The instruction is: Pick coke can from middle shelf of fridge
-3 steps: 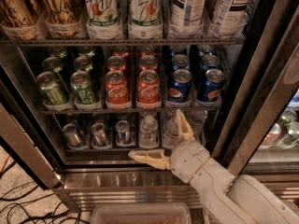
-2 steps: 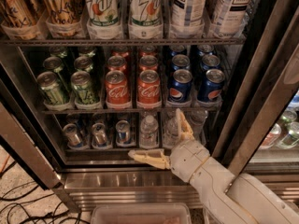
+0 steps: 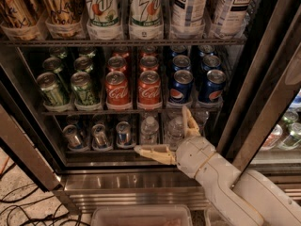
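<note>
— Reaching which way for the coke can (image 3: pixel 149 88)?
— Upward, slightly left. The gripper (image 3: pixel 162 131), fingers (image 3: pixel 150 152) spread wide, hangs just below the fridge's (image 3: pixel 141 185) middle shelf (image 3: pixel 127 111); the can stands upright above it.

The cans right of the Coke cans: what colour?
Blue Pepsi cans, camera view; the open gripper sits below them.

You see glossy red aluminium on the coke can (image 3: pixel 117 89), thin grey metal wire on the middle shelf (image 3: pixel 131 111), and brushed steel on the fridge (image 3: pixel 136 185). Your gripper (image 3: pixel 162 130), matt cream plastic with fingers spread, sits below that shelf.
</note>
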Robot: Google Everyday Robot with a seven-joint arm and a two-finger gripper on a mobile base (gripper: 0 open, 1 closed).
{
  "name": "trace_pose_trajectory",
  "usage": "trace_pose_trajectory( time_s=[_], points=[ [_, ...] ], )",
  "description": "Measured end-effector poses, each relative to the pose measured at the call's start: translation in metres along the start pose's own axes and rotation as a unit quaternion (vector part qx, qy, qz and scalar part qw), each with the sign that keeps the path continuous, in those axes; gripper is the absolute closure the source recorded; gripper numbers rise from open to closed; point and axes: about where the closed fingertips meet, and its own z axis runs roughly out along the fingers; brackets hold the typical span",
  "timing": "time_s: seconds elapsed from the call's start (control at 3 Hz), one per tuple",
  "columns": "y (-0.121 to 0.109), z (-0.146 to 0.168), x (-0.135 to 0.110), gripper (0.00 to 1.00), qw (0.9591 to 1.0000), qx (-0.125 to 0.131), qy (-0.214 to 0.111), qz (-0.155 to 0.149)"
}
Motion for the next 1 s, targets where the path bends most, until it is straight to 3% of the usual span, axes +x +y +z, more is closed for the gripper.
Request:
trace_pose_trajectory(
  time_s=[0.33, 0.67, 1.0],
  points=[
    [0.0, 0.0, 0.0, 0.07, 1.0, 0.0, 0.0, 0.0],
    [0.0001, 0.0, 0.0, 0.26, 1.0, 0.0, 0.0, 0.0],
    [0.0001, 0.0, 0.0, 0.32, 1.0, 0.0, 0.0, 0.0]
  ],
)
